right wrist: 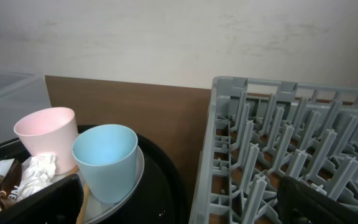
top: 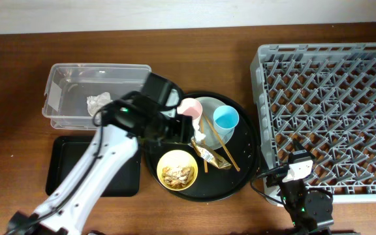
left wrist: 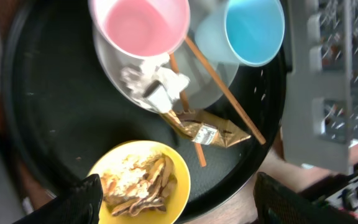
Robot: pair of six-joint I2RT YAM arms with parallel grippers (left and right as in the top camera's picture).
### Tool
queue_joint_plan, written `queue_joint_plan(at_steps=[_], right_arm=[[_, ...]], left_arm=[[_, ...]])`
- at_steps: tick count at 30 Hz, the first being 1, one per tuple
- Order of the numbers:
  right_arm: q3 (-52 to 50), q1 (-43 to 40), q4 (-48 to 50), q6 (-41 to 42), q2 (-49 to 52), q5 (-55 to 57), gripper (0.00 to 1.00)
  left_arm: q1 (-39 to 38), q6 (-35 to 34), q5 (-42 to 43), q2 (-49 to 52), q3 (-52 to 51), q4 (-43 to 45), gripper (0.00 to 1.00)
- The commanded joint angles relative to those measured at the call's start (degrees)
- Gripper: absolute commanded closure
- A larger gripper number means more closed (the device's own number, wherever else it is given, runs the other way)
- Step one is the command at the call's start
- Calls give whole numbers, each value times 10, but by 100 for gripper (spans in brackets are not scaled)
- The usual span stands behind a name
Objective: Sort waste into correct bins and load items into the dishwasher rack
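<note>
Hovering over the round black tray (left wrist: 48,118), the left hand (left wrist: 178,193) stood partly open, with nothing between its fingers. The yellow bowl (left wrist: 135,148) of food scraps (left wrist: 138,186) lay directly below it. The gold-brown wrapper (left wrist: 209,130) lay flat on the tray just forward of the fingertips. Its long axis ran nearly parallel to the line joining the two fingers, so a grip across its narrow width would probably call for a turn of the wrist.

The crumpled tissue (left wrist: 157,84) sat farther forward on the plate (left wrist: 114,71), beneath the pink cup (left wrist: 140,25) and beside the blue cup (left wrist: 250,28). The chopsticks (left wrist: 225,93) crossed the plate's rim and touched the wrapper. One ran along its rack-side end, so a closing finger could catch a stick.

The tray was bare on the side of the hand away from the dishwasher rack (top: 325,85), and that side also led toward the clear tub (top: 64,78) and the shallow black tray (top: 61,163) on the counter (top: 18,85).

The right hand (right wrist: 185,202) was fully open and held nothing. It waited well apart by the rack's near edge, so the left arm was much the nearer to the waste.
</note>
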Motion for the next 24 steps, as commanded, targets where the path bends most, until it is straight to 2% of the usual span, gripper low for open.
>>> queue_joint_plan(at_steps=[1, 9, 18, 19, 21, 24], right_arm=[[-3, -3, -3, -2, -4, 5, 2], [-3, -3, -3, -2, -4, 5, 2], [-3, -3, -3, -2, -4, 5, 2], [-3, -3, -3, -2, -4, 5, 2], [-3, -3, -3, -2, -4, 5, 2], [-3, -3, -3, -2, -4, 5, 2]], left_arm=[[-42, 2, -8, 37, -19, 14, 23], [-108, 2, -85, 130, -19, 75, 23], [-115, 2, -94, 202, -19, 98, 16], [-115, 2, -94, 202, -19, 100, 18], [-115, 2, -94, 202, -19, 107, 32], [-115, 2, -94, 202, -19, 109, 49]])
